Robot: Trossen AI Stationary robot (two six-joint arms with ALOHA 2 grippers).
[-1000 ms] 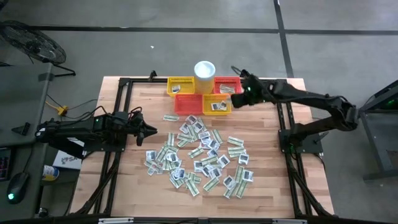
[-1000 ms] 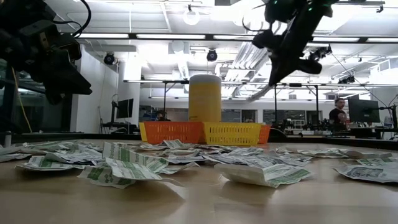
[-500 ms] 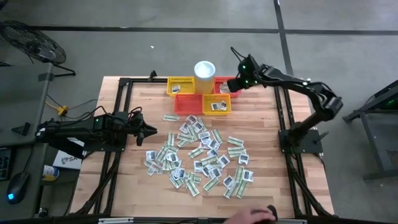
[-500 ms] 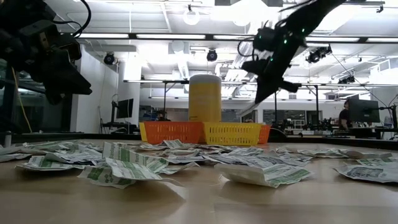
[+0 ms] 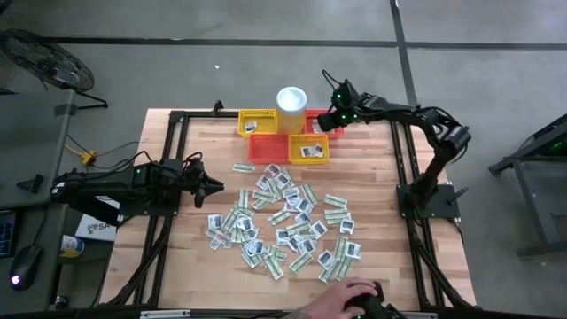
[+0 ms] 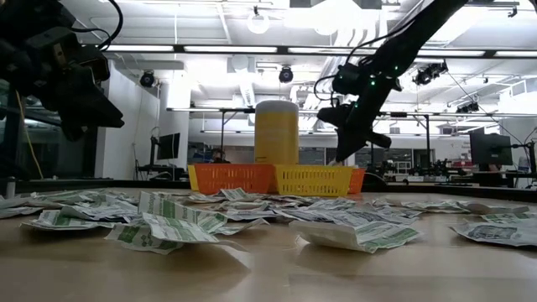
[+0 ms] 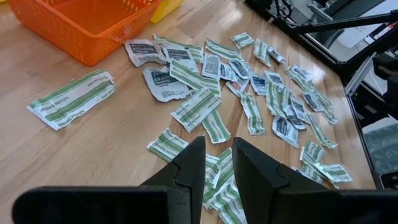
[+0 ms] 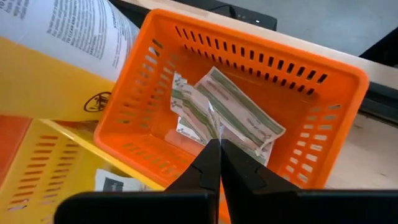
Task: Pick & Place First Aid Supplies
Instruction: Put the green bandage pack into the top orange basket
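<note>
Several first aid sachets (image 5: 283,221) lie scattered flat on the middle of the wooden table. My right gripper (image 5: 326,120) hangs shut on a green-striped sachet (image 8: 194,109) above the red-orange basket (image 8: 323,118) at the far edge, beside the white cup (image 5: 291,99). Another sachet (image 8: 252,127) lies on that basket's floor. My left gripper (image 5: 217,187) waits at the table's left, raised above the table. In its wrist view the left gripper (image 7: 217,155) is open with nothing between its fingers. My right gripper pinches one end of the narrow sachet (image 8: 211,135) between its two fingertips. The fingers slant down from the table's right side. The sachet sticks out ahead of the fingertips, along their line, over the basket's inside and clear of its floor.
Two yellow baskets (image 5: 257,122) (image 5: 308,149) and a second red-orange basket (image 5: 268,147) stand clustered by the cup, only the yellow ones with sachets inside. A black frame (image 5: 173,159) runs along the table's sides. A person's hand (image 5: 350,299) shows at the near edge.
My right gripper has swung toward the table's far edge and sunk, from above the right yellow basket to just over the far red-orange basket, still shut. A person's hand has come in at the near edge.
</note>
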